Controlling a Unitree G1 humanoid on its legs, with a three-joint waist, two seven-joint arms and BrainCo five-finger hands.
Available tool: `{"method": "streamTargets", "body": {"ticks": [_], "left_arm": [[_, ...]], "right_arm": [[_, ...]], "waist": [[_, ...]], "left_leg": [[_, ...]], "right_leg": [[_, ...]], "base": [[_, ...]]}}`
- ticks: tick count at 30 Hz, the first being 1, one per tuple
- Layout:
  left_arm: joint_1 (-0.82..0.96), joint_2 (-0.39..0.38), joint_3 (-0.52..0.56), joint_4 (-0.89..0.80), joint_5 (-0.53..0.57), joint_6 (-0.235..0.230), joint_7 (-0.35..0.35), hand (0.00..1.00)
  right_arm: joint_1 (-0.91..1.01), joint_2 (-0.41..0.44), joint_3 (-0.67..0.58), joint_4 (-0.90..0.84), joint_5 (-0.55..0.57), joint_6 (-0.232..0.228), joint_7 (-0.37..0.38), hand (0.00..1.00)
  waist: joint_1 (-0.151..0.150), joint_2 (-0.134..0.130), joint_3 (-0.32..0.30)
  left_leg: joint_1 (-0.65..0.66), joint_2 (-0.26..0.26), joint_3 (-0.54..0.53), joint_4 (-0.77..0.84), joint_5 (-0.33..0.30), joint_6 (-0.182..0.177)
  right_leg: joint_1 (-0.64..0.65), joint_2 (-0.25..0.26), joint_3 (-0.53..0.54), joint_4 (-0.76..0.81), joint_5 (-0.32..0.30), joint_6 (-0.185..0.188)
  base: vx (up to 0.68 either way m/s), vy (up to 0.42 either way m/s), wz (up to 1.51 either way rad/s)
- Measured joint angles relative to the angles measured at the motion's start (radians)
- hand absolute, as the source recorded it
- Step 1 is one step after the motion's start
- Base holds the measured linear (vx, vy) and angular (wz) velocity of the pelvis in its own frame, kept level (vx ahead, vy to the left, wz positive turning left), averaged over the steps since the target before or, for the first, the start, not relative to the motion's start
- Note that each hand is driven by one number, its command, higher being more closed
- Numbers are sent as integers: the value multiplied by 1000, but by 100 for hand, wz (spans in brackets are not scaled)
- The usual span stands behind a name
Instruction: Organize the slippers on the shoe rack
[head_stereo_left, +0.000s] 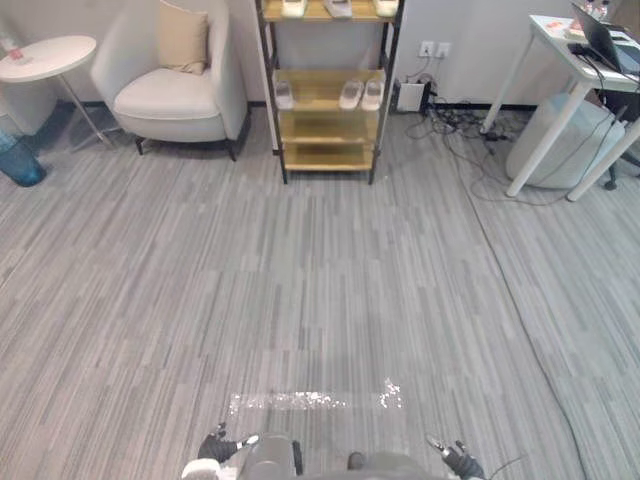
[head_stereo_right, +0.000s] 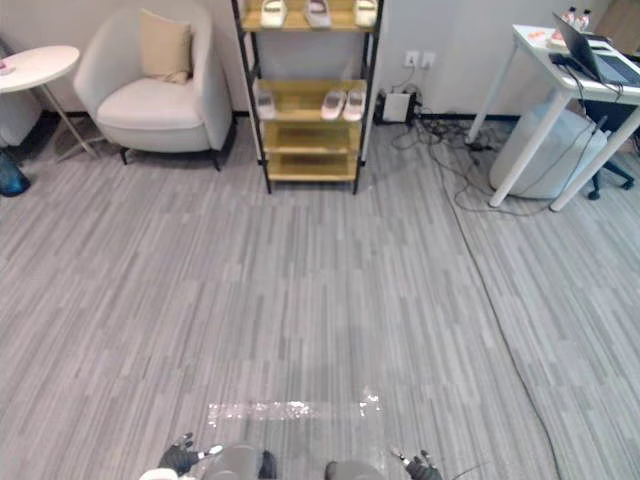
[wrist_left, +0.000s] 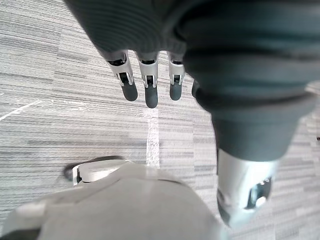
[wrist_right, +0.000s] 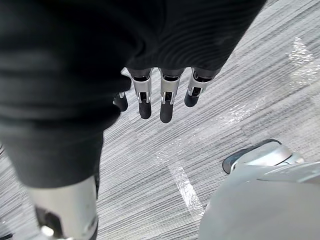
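Across the grey carpet (head_stereo_left: 330, 280) from the robot, the shoe rack (head_stereo_left: 328, 128) stands against the far wall beside a pale armchair (head_stereo_left: 175, 95). On its middle shelf lie a single slipper (head_stereo_left: 284, 95) and a pair of slippers (head_stereo_left: 361, 94), with three more slippers (head_stereo_left: 340, 7) on the top shelf. All lie with their long axes front to back; toe direction cannot be told. The left hand (wrist_left: 150, 92) and right hand (wrist_right: 166, 107) hang over the floor, fingers straight, empty.
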Motion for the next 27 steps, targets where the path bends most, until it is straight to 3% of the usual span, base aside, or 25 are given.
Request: {"method": "streamTargets", "body": {"ticks": [2, 3, 4, 5, 6, 8, 10, 11, 13, 15, 16, 17, 18, 19, 20, 22, 23, 25, 27], "left_arm": [[17, 4, 16, 1, -6, 0, 0, 0], [18, 3, 23, 1, -11, 0, 1, 0], [23, -2, 32, 0, -13, 0, 5, 0], [26, -3, 31, 0, -12, 0, 9, 0], [26, -4, 24, -1, -11, 0, 9, 0], [19, -3, 12, -11, -10, 0, 9, 0], [-6, 0, 2, -16, -6, 1, 11, 0], [-25, -8, -11, -16, -9, 1, 14, 0], [-54, -41, -38, -16, -16, 0, 16, 0], [-79, -83, -63, -11, -17, -1, 15, 0], [-89, -101, -69, -3, -17, -1, 13, 0], [-93, -106, -89, 11, -16, -1, 11, 0], [-96, -107, -112, 24, -15, -3, 7, 0], [-102, -126, -110, 49, -15, -1, 8, 0], [-105, -141, -94, 51, -15, -3, 7, 0], [-120, -167, -50, 44, -15, -3, 6, 0], [-123, -181, -20, 42, -18, -2, 8, 0], [-120, -177, -13, 18, -26, -4, 9, 0], [-119, -170, -15, -5, -33, -16, 9, 0]], "right_arm": [[8, 6, 3, 1, -5, 9, -3, 0], [10, 7, 3, 1, -6, 13, -3, 0], [17, 6, 11, -3, -18, 17, -3, 0], [17, 4, 14, -14, -36, 18, -2, 0], [24, 4, 21, -41, -42, 18, 1, 0], [24, 9, 33, -84, -43, 13, 9, 0], [20, 17, 31, -103, -43, 7, 10, 0], [16, 20, 31, -114, -44, 7, 9, 0], [0, 24, 32, -113, -44, 7, 9, 0], [-23, 41, 32, -107, -43, 2, 10, 0], [-39, 42, 32, -101, -43, -1, 10, 0], [-57, 42, 33, -75, -43, -4, 9, 0], [-55, 45, 33, -57, -42, -5, 8, 0], [-68, 40, 23, -41, -34, -8, 9, 0], [-83, 27, 26, -37, -42, -6, 6, 0], [-88, 13, 40, -40, -43, -4, 7, 0], [-90, 0, 59, -39, -42, -2, 6, 0], [-88, -2, 77, -39, -42, -2, 1, 0], [-90, 8, 102, -40, -42, -4, -2, 0]], "waist": [[1, -23, -32], [3, -30, -37], [15, -35, -40], [16, -35, -42], [13, -34, -44], [10, -35, -46], [2, -28, -33], [1, -29, -30], [-3, -23, -25], [-28, -21, -25], [-40, -19, -24], [-47, -22, -25], [-52, -38, -29], [-55, -26, -26], [-53, 0, -26], [-51, 38, -16], [-47, 51, -8], [-34, 45, 6], [-25, 21, 17]], "left_leg": [[16, -44, 41, -41, -8, 13], [30, -57, 67, -44, -14, 29], [73, -77, 107, -58, -21, 55], [106, -88, 123, -65, -29, 67], [142, -95, 135, -68, -38, 75], [199, -100, 131, -81, -54, 91], [269, -99, 114, -113, -69, 95], [324, -94, 98, -151, -70, 95], [400, -72, 84, -207, -70, 95], [440, -40, 62, -235, -70, 95], [447, -28, 43, -238, -70, 95], [453, -20, 10, -236, -69, 95], [459, -33, -34, -228, -70, 95], [478, -18, -85, -206, -79, 78], [474, 6, -95, -174, -71, 64], [381, 22, -119, 50, -4, -28], [299, 31, -122, 254, 96, -50], [186, 73, -93, 518, 94, -63], [111, 96, -39, 599, 58, -60]], "right_leg": [[-19, -36, 52, 37, -23, 47], [-24, -53, 73, 66, -45, 62], [-40, -72, 105, 148, -73, 101], [-50, -79, 112, 207, -76, 109], [-68, -79, 112, 292, -67, 126], [-163, -70, 87, 544, 18, 206], [-252, -86, 21, 733, 21, 171], [-285, -98, -40, 765, -6, 127], [-323, -101, -130, 709, -48, 87], [-381, -84, -188, 537, -45, 58], [-401, -62, -183, 455, -23, 40], [-400, -25, -145, 286, 57, 40], [-384, -17, -118, 155, 175, 6], [-378, -9, -119, 188, 220, -8], [-365, -1, -143, 194, 207, -23], [-303, 13, -170, 167, 153, -44], [-247, 22, -173, 138, 134, -56], [-132, 37, -167, 76, 112, -84], [-28, 40, -154, 25, 93, -97]], "base": [[381, 267, -29], [337, 209, -47], [250, 158, -51], [327, 178, -57], [339, 160, -41], [374, 134, -23], [336, 40, 10], [415, -10, 24], [359, -50, 27], [367, -118, 36], [398, -172, 39], [438, -202, 42], [570, -285, 48], [499, -247, 32], [514, -254, 25], [554, -255, 24], [572, -239, 17], [433, -161, -7], [349, -137, -20]]}}
